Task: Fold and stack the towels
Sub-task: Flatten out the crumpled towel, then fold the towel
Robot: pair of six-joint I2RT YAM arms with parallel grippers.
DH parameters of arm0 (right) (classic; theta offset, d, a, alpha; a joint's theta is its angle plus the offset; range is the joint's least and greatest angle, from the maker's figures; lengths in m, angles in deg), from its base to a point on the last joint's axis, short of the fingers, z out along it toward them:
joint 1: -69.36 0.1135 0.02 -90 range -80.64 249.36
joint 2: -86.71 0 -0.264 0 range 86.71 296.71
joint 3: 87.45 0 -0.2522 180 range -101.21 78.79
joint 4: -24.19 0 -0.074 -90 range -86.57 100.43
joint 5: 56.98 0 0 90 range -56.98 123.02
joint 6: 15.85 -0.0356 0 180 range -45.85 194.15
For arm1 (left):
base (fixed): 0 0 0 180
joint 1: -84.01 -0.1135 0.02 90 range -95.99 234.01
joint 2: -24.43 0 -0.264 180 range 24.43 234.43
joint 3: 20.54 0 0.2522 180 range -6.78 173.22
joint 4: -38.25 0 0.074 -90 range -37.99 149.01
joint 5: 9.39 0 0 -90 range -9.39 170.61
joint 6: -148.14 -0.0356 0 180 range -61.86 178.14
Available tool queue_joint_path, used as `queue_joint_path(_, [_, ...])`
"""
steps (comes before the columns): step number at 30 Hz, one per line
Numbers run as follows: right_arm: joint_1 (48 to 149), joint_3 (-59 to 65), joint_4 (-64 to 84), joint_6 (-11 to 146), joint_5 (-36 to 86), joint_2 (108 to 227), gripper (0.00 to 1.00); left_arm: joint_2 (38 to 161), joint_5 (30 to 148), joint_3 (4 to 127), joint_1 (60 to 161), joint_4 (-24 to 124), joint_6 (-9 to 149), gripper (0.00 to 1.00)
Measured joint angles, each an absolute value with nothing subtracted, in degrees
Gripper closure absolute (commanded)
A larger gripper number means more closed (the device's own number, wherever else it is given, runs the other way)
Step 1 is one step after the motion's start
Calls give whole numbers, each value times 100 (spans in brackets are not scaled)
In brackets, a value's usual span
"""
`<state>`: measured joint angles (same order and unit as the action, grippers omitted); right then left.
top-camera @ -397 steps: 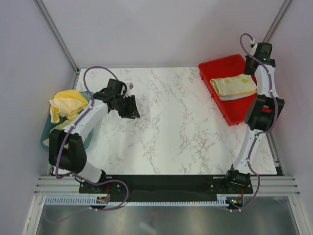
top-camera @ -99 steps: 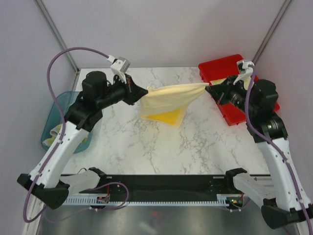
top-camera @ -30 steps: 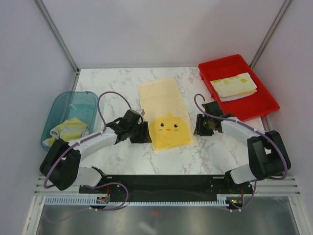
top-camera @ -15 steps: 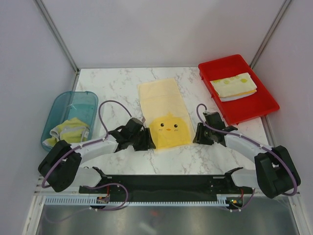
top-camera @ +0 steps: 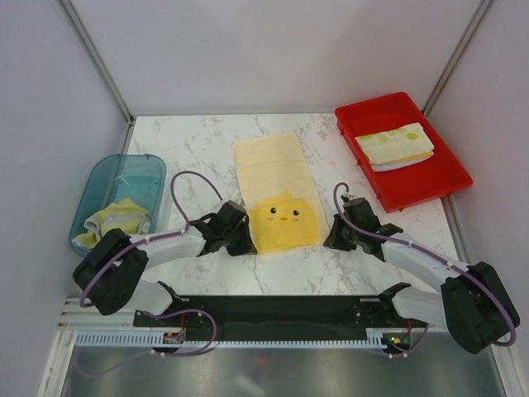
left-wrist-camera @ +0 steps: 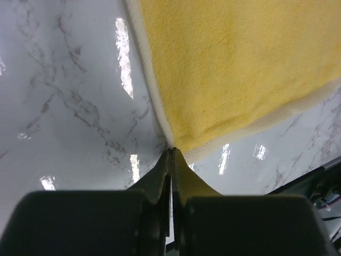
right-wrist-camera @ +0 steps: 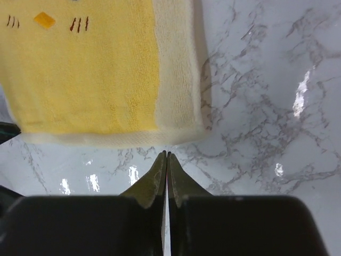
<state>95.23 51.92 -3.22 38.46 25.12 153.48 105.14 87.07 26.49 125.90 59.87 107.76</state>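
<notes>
Where left pincer (left-wrist-camera: pixel 171 152) ends, towel (left-wrist-camera: pixel 240 64) corner

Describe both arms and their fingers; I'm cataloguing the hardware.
Both the left arm and right arm have white shells with black joints and a purple cable looping alongside. The left fingers and right fingers are dark, tapering to thin tips.

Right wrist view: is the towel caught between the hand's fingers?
No: the right hand is shut on nothing, its tips just short of the edge of the yellow towel.
</notes>
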Motion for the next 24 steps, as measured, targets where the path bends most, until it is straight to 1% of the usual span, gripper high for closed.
queue_joint_path(4, [9997,5376,-226,3495,2496,15079,94,10160,8360,2663,12590,6542,10776,98])
queue_joint_path(6, [10384,5452,-202,3272,2516,14974,86,9839,8191,2658,12590,6815,10776,98])
queue_joint_path(7, [10570,5461,-204,3180,2516,14950,82,9677,8132,2656,12590,6931,10776,89])
queue_joint_path(8, [10723,5459,-202,3112,2516,14941,74,9548,8097,2656,12590,7017,10772,56])
queue_joint_path(9, [10802,5450,-215,3075,2514,14937,69,9395,8071,2656,12590,7121,10739,44])
queue_joint_path(10, [10852,5417,-263,3051,2520,14935,64,9279,8060,2669,12590,7235,10730,12])
queue_joint_path(11, [10865,5325,-394,3049,2544,14935,58,9203,8062,2691,12590,7338,10706,4])
queue_joint_path(13, [10863,5028,-639,3119,2608,14952,50,9076,8012,2877,12583,7668,10674,4])
queue_joint_path(14, [10854,4716,-877,3191,2660,15042,49,9071,8008,3028,12553,7836,10628,4])
queue_joint_path(17, [10646,3363,-1177,3615,2663,15684,48,9211,8012,3904,12284,8105,10302,6])
queue_joint_path(20, [10133,1780,-1022,4255,2632,16751,47,9712,7968,4966,11753,7987,9826,9])
queue_joint_path(21, [9951,1332,-912,4480,2636,17127,47,9976,7973,5283,11530,7858,9646,14])
queue_joint_path(22, [9768,867,-895,4710,2632,17507,47,10258,7997,5594,11287,7740,9487,25])
queue_joint_path(23, [9597,397,-849,4898,2614,17911,47,10538,8030,5854,11075,7653,9360,47])
queue_joint_path(24, [9468,64,-792,5031,2619,18252,47,10907,8119,6133,10824,7550,9240,48])
